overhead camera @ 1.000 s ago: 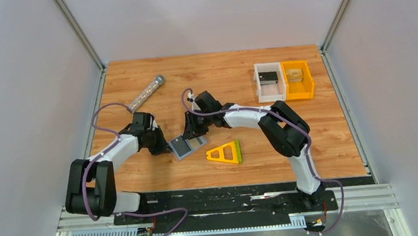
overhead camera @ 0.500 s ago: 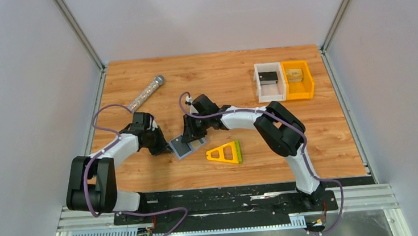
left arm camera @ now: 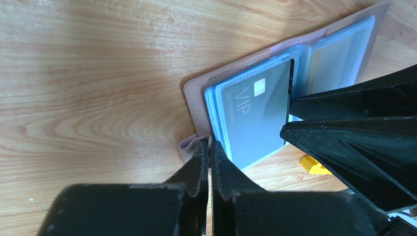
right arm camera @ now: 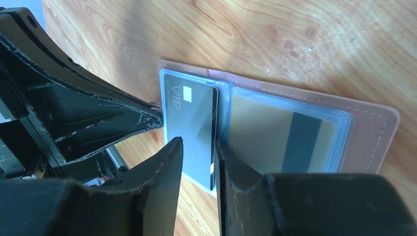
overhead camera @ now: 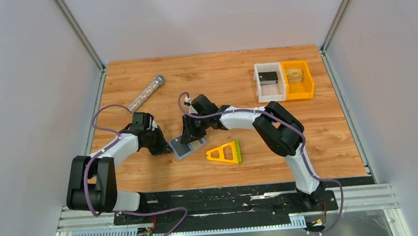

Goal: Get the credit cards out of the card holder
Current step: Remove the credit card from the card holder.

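Observation:
The card holder (overhead camera: 194, 148) lies open on the wood, brownish outside with clear blue-tinted pockets (right arm camera: 314, 98). A grey "VIP" credit card (left arm camera: 255, 110) sits in its left panel (right arm camera: 192, 113), and a gold card with a dark stripe (right arm camera: 265, 132) fills the right pocket. My left gripper (left arm camera: 210, 145) is shut on the holder's near-left corner (overhead camera: 169, 148). Over the grey card stands my right gripper (right arm camera: 199, 143), its jaws a little apart. One finger (right arm camera: 223, 157) rests at the card's inner edge by the spine. The other finger (right arm camera: 172, 157) hangs over the card's outer half.
A yellow-and-green triangular frame (overhead camera: 225, 152) lies just right of the holder. At the back right stand a white bin (overhead camera: 269, 82) and an orange bin (overhead camera: 297, 79), each with a small item inside. A silvery tube (overhead camera: 146, 92) lies at the back left.
The right gripper has come down slightly over the holder. The left gripper and the holder have stayed put.

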`<state>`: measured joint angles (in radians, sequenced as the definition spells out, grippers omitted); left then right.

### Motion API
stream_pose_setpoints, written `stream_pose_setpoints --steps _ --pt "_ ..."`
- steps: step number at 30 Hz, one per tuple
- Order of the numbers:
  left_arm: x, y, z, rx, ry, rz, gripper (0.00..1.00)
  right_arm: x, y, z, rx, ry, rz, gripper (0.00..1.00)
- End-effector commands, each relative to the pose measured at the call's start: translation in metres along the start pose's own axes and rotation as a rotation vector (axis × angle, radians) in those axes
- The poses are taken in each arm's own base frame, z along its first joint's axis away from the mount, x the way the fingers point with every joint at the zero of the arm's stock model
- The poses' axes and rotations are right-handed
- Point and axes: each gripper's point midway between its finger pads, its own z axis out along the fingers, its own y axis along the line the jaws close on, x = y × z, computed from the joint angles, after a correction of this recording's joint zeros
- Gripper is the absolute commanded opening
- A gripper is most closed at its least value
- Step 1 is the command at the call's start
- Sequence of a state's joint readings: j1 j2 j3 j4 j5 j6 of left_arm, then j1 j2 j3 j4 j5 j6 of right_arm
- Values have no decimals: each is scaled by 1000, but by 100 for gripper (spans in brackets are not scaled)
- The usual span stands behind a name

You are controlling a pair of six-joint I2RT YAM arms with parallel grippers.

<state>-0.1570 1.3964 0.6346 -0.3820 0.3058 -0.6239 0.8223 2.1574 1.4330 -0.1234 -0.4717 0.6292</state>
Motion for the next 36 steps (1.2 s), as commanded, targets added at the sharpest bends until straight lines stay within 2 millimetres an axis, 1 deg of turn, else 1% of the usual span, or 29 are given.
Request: stream_pose_setpoints --steps 1,8,11,18,26,36 --pt "6 10 14 -27 7 -6 0 -4 12 3 -46 7 13 31" --pt "7 10 14 -24 9 -6 0 -7 19 -5 -135 6 58 26" --pt "7 10 15 -23 12 -7 0 -11 22 -8 -181 -6 63 25" --pt "7 11 17 -22 15 -10 0 -7 21 -5 -198 12 67 24" --pt "8 9 20 -12 27 -16 0 -4 22 -1 -221 40 80 21" --pt "9 9 20 -11 29 -15 0 -5 14 4 -176 39 84 19"
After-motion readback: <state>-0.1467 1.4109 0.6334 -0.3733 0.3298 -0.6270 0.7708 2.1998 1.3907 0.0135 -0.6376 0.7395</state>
